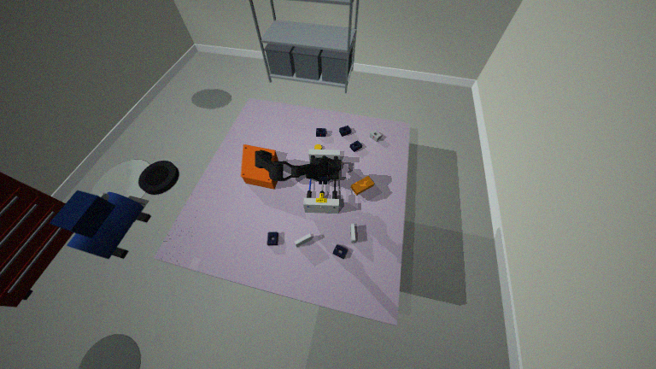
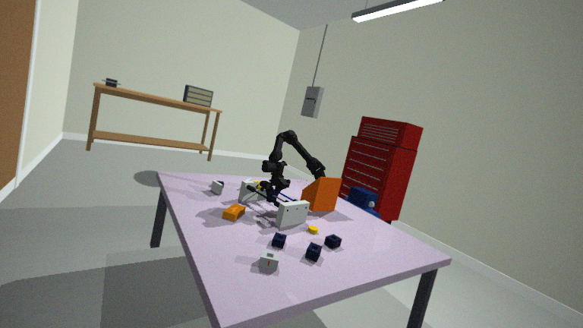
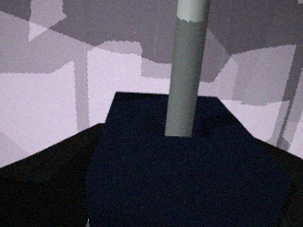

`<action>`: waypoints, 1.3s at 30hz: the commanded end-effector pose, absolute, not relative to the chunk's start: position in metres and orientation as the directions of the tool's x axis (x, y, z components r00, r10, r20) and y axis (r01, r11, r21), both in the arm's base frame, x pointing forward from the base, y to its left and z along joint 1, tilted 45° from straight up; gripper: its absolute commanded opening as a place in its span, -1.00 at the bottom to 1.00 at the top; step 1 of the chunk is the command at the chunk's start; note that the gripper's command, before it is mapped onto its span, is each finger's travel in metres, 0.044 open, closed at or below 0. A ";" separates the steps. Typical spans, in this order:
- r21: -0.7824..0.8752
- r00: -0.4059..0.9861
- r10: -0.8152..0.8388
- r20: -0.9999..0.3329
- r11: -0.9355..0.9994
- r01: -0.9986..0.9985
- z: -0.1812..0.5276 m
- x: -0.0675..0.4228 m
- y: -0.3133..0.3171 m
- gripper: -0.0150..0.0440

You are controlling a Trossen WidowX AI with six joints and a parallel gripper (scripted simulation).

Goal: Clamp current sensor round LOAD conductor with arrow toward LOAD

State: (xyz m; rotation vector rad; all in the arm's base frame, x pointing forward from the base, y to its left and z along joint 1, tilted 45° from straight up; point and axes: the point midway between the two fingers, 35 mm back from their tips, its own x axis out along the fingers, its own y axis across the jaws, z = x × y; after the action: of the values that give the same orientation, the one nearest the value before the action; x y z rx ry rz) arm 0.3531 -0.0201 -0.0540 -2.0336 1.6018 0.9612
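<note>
In the wrist view the dark navy split-core sensor (image 3: 177,183) sits round a pale grey conductor (image 3: 187,57) that runs away over the table. My gripper (image 3: 169,136) (image 1: 325,172) (image 2: 272,191) hangs over the conductor rig with a black finger on each side of the sensor, pressed against it and closed on it. The rig has two white terminal blocks (image 1: 322,205) (image 1: 323,155) (image 2: 292,213) with several thin conductors between them. A yellow marker (image 1: 321,197) sits on the near block. The sensor's arrow is not visible. In the top and exterior views the gripper hides the sensor.
The arm's orange base (image 1: 254,172) (image 2: 322,193) stands beside the rig on the lilac table (image 1: 231,248) (image 2: 365,260). An orange box (image 1: 362,184) (image 2: 233,212) lies close by. Several navy blocks (image 1: 344,130) (image 2: 313,251), small white pieces (image 1: 376,136) (image 2: 268,261) and a yellow disc (image 2: 313,229) lie scattered.
</note>
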 end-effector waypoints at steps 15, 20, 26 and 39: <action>0.116 0.117 -0.695 -0.710 -0.279 -0.953 -0.054 0.353 -0.020 0.40; 0.116 0.117 -0.695 -0.710 -0.279 -0.953 -0.054 0.353 -0.020 0.40; 0.116 0.117 -0.695 -0.710 -0.279 -0.953 -0.054 0.353 -0.020 0.85; 0.114 0.118 -0.692 -0.712 -0.280 -0.953 -0.038 0.353 -0.003 1.00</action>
State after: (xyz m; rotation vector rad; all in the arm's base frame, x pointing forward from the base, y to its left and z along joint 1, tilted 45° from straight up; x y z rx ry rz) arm 0.3511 -0.0173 -0.0497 -2.0300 1.6144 0.9699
